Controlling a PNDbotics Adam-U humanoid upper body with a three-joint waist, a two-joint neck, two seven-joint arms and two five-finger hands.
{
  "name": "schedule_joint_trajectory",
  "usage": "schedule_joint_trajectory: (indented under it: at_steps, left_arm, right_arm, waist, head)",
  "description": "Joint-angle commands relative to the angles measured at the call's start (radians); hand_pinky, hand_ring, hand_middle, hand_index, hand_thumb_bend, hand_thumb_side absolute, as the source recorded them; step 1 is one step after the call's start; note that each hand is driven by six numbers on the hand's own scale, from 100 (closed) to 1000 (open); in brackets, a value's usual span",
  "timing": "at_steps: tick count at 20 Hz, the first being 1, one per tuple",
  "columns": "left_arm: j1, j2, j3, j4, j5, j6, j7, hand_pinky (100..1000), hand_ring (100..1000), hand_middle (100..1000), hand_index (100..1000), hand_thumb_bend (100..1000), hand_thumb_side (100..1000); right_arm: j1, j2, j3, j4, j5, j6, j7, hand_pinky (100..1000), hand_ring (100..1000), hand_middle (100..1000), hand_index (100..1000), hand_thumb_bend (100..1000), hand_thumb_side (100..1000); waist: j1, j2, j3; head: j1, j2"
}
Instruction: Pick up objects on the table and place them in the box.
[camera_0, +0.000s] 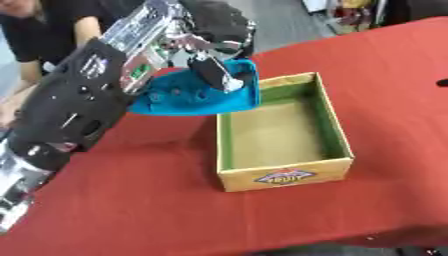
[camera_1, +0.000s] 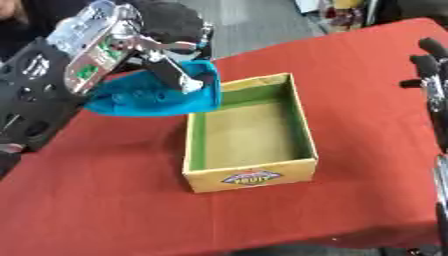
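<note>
Up above the red desk (camera_0: 131, 200), the left hand (camera_0: 210, 35) pinches a blue plastic dish (camera_0: 197, 97) over the far-left corner of the cardboard box (camera_0: 284, 177); only the right eye view shows the right hand (camera_1: 429, 65), fingers straight, at the desk's right edge

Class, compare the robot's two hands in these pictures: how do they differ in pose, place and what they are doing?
The left hand is raised by the box's far left corner, its fingers curled on a blue object; the right hand holds nothing. The left hand shows in full; the right hand only at the picture's right edge, fingers up. Both are black and silver.
</note>
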Motion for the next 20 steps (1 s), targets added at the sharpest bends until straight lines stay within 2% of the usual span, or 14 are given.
schedule_joint_trajectory:
  at_steps: [1, 20]
  left_arm:
    - [-0.034, -0.010, 0.002, 0.006, -0.013, -0.014, 0.001, 100, 100, 100, 102, 100, 524]
    - [-0.072, -0.111, -0.011, 0.046, -0.082, -0.052, 0.025, 100, 100, 100, 105, 100, 523]
  right_arm:
    - [-0.022, -0.004, 0.003, -0.023, -0.001, -0.002, 0.003, 676, 906, 965, 1000, 447, 1000]
    - [-0.032, 0.009, -0.002, -0.037, 0.002, -0.001, -0.003, 676, 906, 964, 1000, 443, 1000]
  waist:
    - [-0.007, -0.011, -0.002]
    - [-0.005, -0.006, -0.020]
  head:
    - [0.012, -0.011]
    - [0.021, -0.022]
